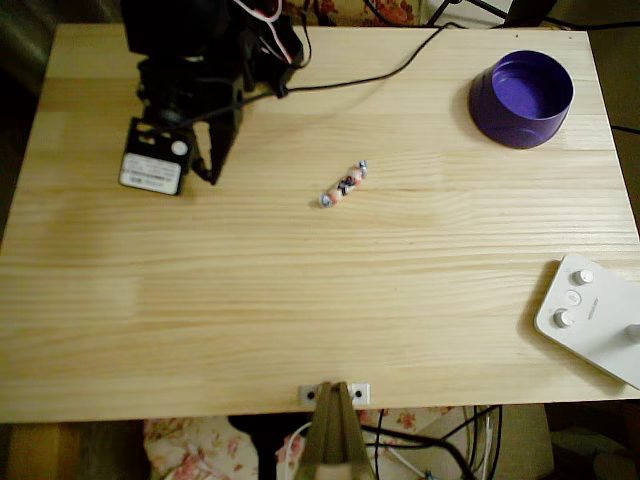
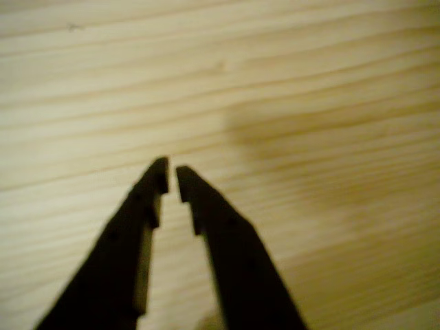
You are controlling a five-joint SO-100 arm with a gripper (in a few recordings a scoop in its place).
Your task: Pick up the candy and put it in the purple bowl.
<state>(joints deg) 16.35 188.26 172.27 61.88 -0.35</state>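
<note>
Fingers [image 2: 206, 206] seemingly nearly closed; label [image 1: 150, 172] unreadable.

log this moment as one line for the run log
hand: nearly shut, empty, over bare wood | candy: on table, untouched | purple bowl: empty | stage: pre-grasp

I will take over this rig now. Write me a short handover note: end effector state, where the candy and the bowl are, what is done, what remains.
End effector: nearly closed, a thin gap between the tips, holding nothing, over bare wood at the table's upper left in the overhead view.
Candy: lying on the table near the middle, untouched, to the right of the arm.
Purple bowl: upper right corner, upright, nothing in it.
Done: nothing yet.
Left: reach the candy, grasp it, carry it to the bowl, release.
</note>
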